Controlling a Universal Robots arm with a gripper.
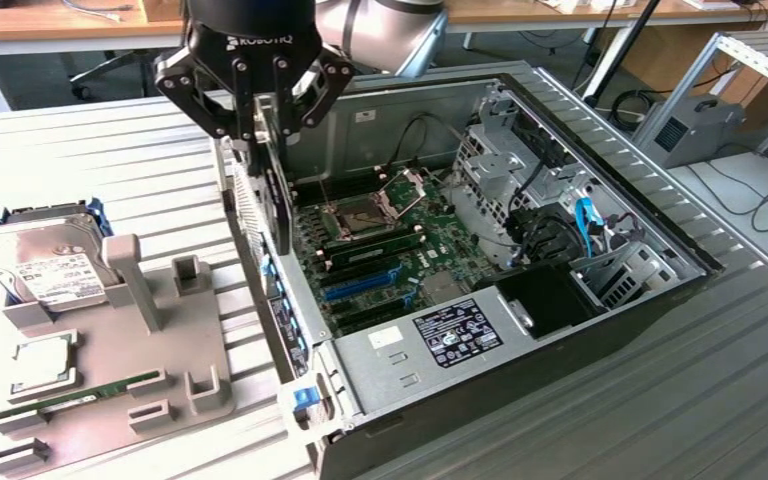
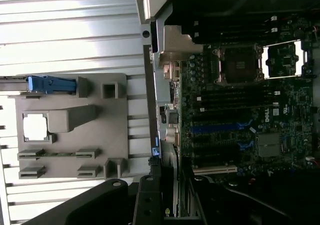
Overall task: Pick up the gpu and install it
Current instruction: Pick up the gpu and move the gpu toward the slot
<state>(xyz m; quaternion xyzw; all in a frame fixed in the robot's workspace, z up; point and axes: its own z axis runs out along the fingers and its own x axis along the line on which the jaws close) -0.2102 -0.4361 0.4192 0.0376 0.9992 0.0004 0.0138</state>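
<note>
Over the computer case, at its wall on the exterior view's left, the hand is hanging with its fingers pointing down. The fingers are standing partly closed and are clamping the gpu between them, one finger pressing on each face of the card. The gpu is hanging straight down from the fingertips, upright and edge-on to the exterior view, so its fan face is not showing. Its upper edge is sitting in the grip and its lower end is reaching down just inside that case wall, beside the near edge of the motherboard. Whether the lower end is touching the motherboard cannot be told. In the wrist view the gpu is appearing as a narrow strip running out from between the fingers, alongside the blue slots. Outside the case, well apart from the hand, the grey fixture is lying on the table and is carrying the hard drive.
</note>
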